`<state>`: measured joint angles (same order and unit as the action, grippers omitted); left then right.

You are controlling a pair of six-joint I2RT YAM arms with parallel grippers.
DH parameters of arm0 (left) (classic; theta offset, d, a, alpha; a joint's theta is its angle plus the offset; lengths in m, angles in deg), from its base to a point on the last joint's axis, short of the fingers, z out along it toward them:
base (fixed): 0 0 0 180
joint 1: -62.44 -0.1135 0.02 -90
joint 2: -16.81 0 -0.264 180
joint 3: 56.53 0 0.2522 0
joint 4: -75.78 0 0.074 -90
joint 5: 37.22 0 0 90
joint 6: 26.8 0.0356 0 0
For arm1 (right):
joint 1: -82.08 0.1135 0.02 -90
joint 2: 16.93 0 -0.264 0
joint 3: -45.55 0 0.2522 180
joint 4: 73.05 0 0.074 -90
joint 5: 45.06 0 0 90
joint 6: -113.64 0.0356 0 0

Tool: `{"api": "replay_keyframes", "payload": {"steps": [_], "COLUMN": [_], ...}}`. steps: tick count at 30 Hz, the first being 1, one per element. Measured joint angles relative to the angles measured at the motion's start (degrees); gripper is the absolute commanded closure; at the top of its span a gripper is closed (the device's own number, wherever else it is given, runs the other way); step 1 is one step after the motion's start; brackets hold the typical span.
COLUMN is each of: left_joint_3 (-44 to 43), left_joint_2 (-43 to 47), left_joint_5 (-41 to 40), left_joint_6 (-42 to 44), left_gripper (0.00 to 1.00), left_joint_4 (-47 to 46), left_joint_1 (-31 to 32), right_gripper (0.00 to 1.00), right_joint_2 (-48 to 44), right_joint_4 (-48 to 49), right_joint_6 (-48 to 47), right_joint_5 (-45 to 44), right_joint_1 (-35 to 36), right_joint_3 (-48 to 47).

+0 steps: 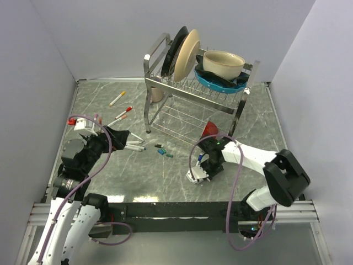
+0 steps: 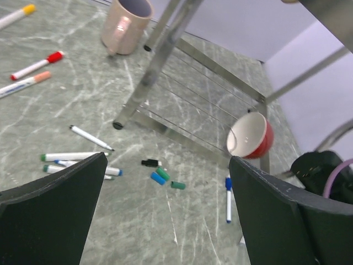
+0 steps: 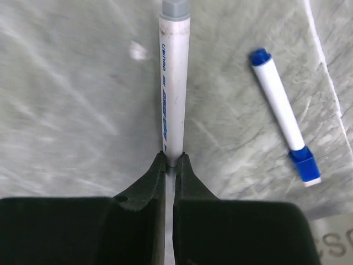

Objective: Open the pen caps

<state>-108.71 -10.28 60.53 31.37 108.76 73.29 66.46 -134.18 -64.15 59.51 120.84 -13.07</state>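
My right hand (image 3: 170,165) is clenched on one end of a white pen (image 3: 174,83); my left hand (image 2: 168,165) hangs released. The blue cap (image 3: 305,161) on the table (image 3: 66,110) beside that pen looks light, hard and slick: I'd pinch squarely across its sides

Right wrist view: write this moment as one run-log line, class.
right gripper: shut on white pen | left gripper: open | loose caps: on table
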Motion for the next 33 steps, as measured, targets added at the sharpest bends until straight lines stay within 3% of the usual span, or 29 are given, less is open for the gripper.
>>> {"api": "replay_keyframes", "payload": {"steps": [6, 10, 13, 17, 21, 25, 30, 33], "left_joint_3": [3.5, 12.2, 21.9, 28.7, 30.1, 30.8, 30.8, 29.9], "left_joint_2": [0.0, 4.3, 11.6, 20.9, 26.2, 25.1, 16.3, 6.8], "left_joint_5": [6.5, 12.1, 14.8, 13.9, 11.5, 9.0, 2.0, -6.8], "left_joint_6": [-3.2, -14.3, -25.5, -35.5, -40.8, -43.1, -44.3, -44.4], "left_gripper": [0.01, 0.01, 0.01, 0.01, 0.01, 0.01, 0.01, 0.02], "left_joint_4": [-4.0, -12.1, -18.2, -17.9, -17.1, -16.5, -17.4, -18.5], "left_joint_1": [0.0, 0.0, 0.0, 1.1, 2.3, 3.7, 12.7, 25.5], "right_gripper": [1.00, 1.00, 1.00, 1.00, 1.00, 1.00, 1.00, 1.00], "right_joint_2": [-7.3, -6.9, -4.3, 1.3, 7.4, 12.3, 14.1, 14.1], "right_joint_4": [-5.0, -5.6, -4.0, -3.7, -3.7, -3.2, -1.6, -0.4], "right_joint_6": [9.0, 23.0, 34.6, 45.0, 52.2, 56.8, 61.2, 63.2], "right_joint_5": [8.3, 16.3, 22.7, 30.3, 37.1, 41.1, 42.3, 42.4], "right_joint_1": [0.9, 3.1, 4.2, 5.2, 5.7, 6.2, 6.4, 6.4], "right_joint_3": [-2.6, -9.6, -13.9, -17.8, -20.9, -23.0, -23.1, -23.1]}}
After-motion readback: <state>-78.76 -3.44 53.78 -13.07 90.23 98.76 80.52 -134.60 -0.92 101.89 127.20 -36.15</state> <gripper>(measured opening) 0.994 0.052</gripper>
